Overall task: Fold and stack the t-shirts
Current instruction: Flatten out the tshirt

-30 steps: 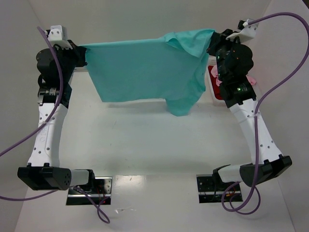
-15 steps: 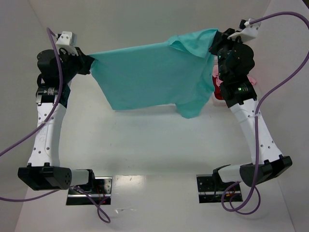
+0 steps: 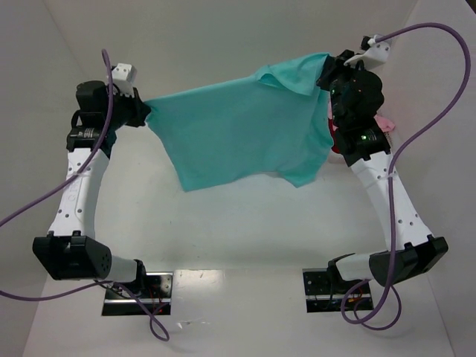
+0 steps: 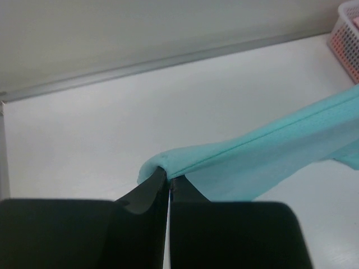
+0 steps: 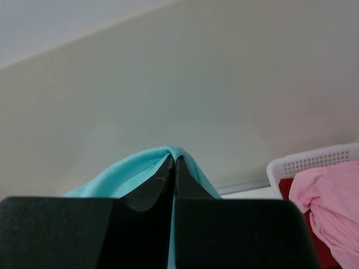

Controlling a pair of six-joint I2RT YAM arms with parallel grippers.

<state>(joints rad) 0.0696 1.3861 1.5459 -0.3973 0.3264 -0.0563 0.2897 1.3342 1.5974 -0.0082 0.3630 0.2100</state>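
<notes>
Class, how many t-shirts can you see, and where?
3. The teal t-shirt hangs between the left gripper and right gripper; the pink t-shirt and the dark red t-shirt lie in the white basket. More may be hidden underneath.

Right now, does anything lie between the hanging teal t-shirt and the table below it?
Nothing visible does. The left claw and right claw hold the teal t-shirt above the table; the white basket sits off right.
</notes>
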